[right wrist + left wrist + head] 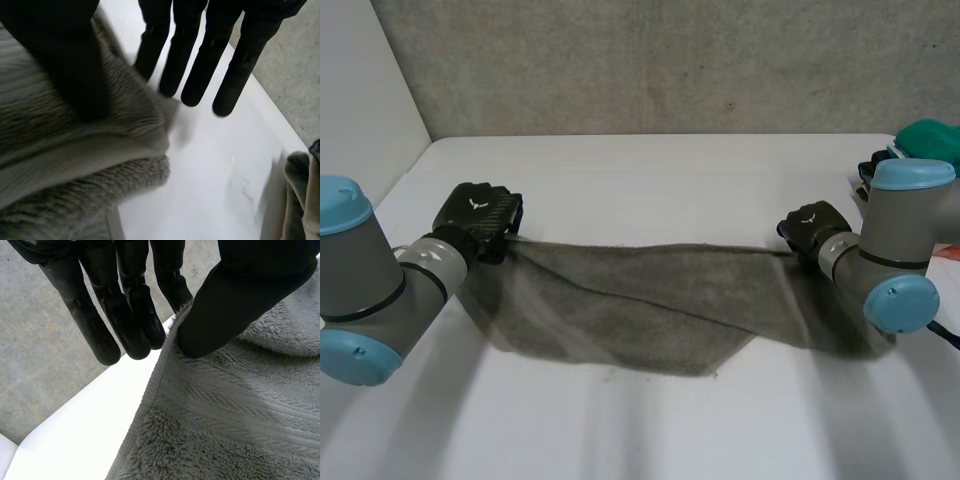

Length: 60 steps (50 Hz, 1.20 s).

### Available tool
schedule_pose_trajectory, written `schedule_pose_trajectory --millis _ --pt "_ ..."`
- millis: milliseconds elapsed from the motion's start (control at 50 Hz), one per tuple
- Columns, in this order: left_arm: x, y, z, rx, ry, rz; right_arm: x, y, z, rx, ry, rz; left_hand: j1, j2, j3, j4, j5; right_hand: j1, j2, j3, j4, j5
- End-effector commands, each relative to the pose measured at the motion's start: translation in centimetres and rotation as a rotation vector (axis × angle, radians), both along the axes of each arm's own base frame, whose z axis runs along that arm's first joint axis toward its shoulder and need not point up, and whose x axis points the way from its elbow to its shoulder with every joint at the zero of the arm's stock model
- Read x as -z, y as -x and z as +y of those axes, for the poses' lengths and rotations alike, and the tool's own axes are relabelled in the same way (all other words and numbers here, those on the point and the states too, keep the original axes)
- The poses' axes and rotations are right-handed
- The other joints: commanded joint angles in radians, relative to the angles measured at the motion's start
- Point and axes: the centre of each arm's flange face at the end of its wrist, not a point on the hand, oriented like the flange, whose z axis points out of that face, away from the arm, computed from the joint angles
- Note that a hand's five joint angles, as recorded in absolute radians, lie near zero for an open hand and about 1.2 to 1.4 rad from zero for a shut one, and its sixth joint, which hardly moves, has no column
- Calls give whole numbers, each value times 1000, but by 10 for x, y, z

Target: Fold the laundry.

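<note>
Towel: a grey terry towel (630, 300) is stretched between the two hands above the white table (650, 170). Its upper edge runs nearly straight from hand to hand, and the rest sags below it towards the table. A diagonal crease is seen across the towel. Whether the lower edge touches the table cannot be told.

Left hand: the left hand (478, 212) is seen at the towel's left upper corner. In the left wrist view the hem is pinched between the thumb (235, 295) and the straight fingers (125, 315).

Right hand: the right hand (813, 225) is seen at the towel's right upper corner. In the right wrist view a bunched fold of the towel is pressed by the thumb (60, 55), with the straight fingers (200, 65) apart from the fold over the white table, so whether the cloth is gripped there cannot be told.

Surroundings: a teal cloth (930, 138) is seen at the table's right edge, behind the right arm. A grey concrete wall (650, 60) stands behind the table.
</note>
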Motion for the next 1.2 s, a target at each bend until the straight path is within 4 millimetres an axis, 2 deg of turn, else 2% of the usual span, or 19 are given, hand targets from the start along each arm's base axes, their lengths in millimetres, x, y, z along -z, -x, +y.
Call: schedule_pose_trajectory --millis 20,100,120,180,200,220,280,340,400,460,620,740,860,960,980,1020,1040,1060,1200 --pt "-14 0 -10 -7 58 12 -30 -10 -11 -39 117 -55 248 197 200 194 214 334 319 335 334 387" --pt "-51 5 -36 -19 216 49 -86 -19 -30 -43 355 -168 248 197 200 194 214 334 319 335 334 387" --pt "-60 6 -41 -21 254 60 -110 -20 -36 -39 450 -231 248 197 200 194 214 334 319 335 334 387" --pt "-107 10 -60 -25 440 111 -147 -21 -43 -33 596 -320 248 197 200 194 214 334 319 335 334 387" --pt "-120 10 -65 -31 498 126 -170 -20 -47 -29 696 -375 248 197 200 194 214 334 319 335 334 387" --pt "-147 10 -72 -52 627 163 -182 -20 -48 -25 748 -403 248 197 200 194 214 334 319 335 334 387" --pt "-195 4 -79 -99 855 252 -229 -15 -46 7 957 -490 248 197 200 194 214 334 319 335 334 387" --pt "-215 1 -79 -111 950 326 -258 -12 -38 5 1074 -545 248 197 200 194 214 334 319 335 334 387" --pt "-216 -1 -78 -107 945 360 -260 -12 -36 -5 1080 -559 248 197 200 194 214 334 319 335 334 387" --pt "-195 1 -78 -107 848 343 -254 -12 -35 -16 1051 -568 248 197 200 194 214 334 319 335 334 387" --pt "-122 -4 -54 -118 569 251 -200 -12 -20 -71 837 -533 248 197 200 194 214 334 319 335 334 387" --pt "-58 -11 -23 -127 374 188 -119 -1 2 -35 491 -439 248 197 200 194 214 334 319 335 334 387" --pt "-7 -13 0 -105 213 130 -41 13 28 15 188 -336 248 197 200 194 214 334 319 335 334 387" --pt "36 -14 7 -52 107 36 -26 18 38 20 144 -291 248 197 200 194 214 334 319 335 334 387" --pt "40 -15 5 -52 101 22 -26 19 39 20 144 -284 248 197 200 194 214 334 319 335 334 387" --pt "45 -20 2 -58 97 -1 -26 20 39 24 144 -274 35 -16 -13 -19 1 334 319 335 334 387" --pt "49 -26 -3 -68 91 -19 -26 20 39 27 144 -273 -230 -281 -279 -284 -264 334 319 335 334 387" --pt "51 -29 -6 -76 91 -27 -26 20 39 26 145 -272 -329 -380 -377 -383 -363 334 319 335 334 387" --pt "63 -53 -24 -128 62 -54 -26 24 37 40 143 -268 -397 -449 -446 -451 -431 334 319 335 334 387"
